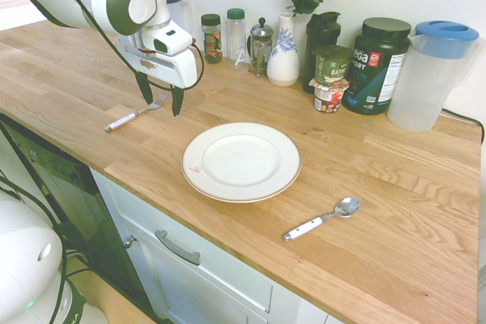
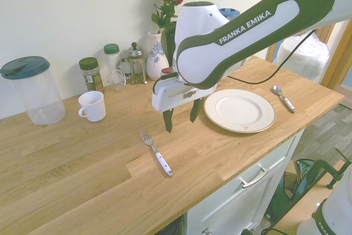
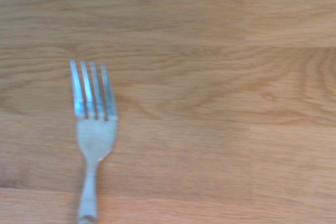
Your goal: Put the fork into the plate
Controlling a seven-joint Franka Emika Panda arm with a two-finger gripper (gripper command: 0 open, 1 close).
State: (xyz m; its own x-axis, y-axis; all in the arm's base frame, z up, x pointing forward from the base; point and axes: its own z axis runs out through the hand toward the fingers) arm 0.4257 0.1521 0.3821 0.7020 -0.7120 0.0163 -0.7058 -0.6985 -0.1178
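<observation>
The fork lies flat on the wooden counter, white handle toward the counter's front edge, silver tines toward the wall. Close up in the wrist view, the fork shows its tines and neck on bare wood. The round white plate sits further along the counter, nothing on it. My gripper hangs above the counter between fork and plate, just beside the tines. Its two dark fingers stand wide open with nothing between them.
A white-handled spoon lies beyond the plate. Along the wall stand jars, a French press, a vase with roses, dark tubs, a lidded pitcher and a white mug. The counter's front edge runs near the fork handle.
</observation>
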